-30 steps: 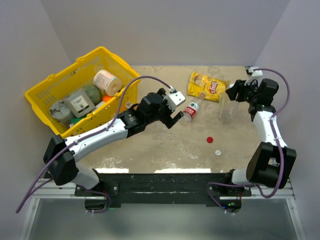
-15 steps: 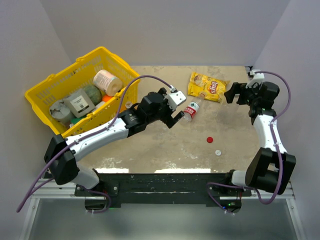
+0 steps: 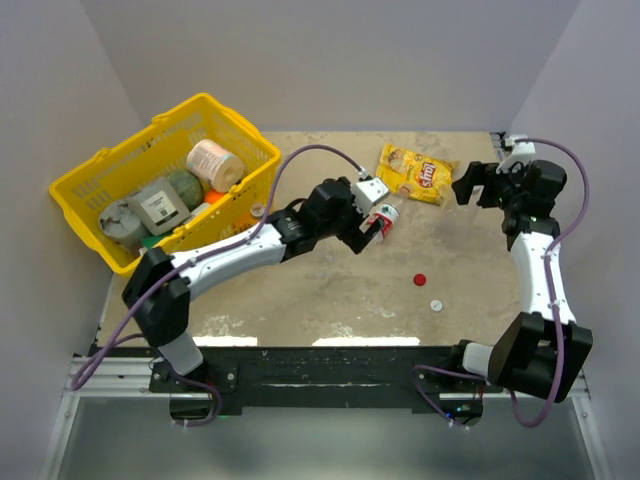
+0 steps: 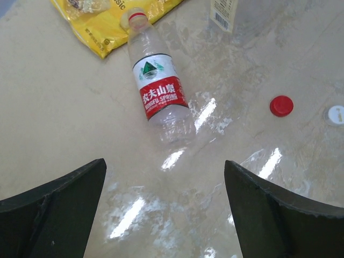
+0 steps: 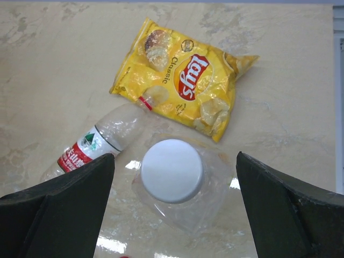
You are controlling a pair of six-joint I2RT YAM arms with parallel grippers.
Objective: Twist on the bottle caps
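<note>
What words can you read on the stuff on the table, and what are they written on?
"Lay's": on the yellow chip bag.
"Classic": on the same bag.
"农夫山泉": on the red label of the lying bottle.
"NONGFU SPRING": just under it on that label.
The barcode tag: digits too small to read.
The grey box in the yellow basket: label too blurred to read.

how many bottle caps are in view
3. A red cap lies loose on the table; a white cap lies just beside it, nearer the arms; a second white cap sits on the upright clear bottle. Others could be hidden in the yellow basket.
</note>
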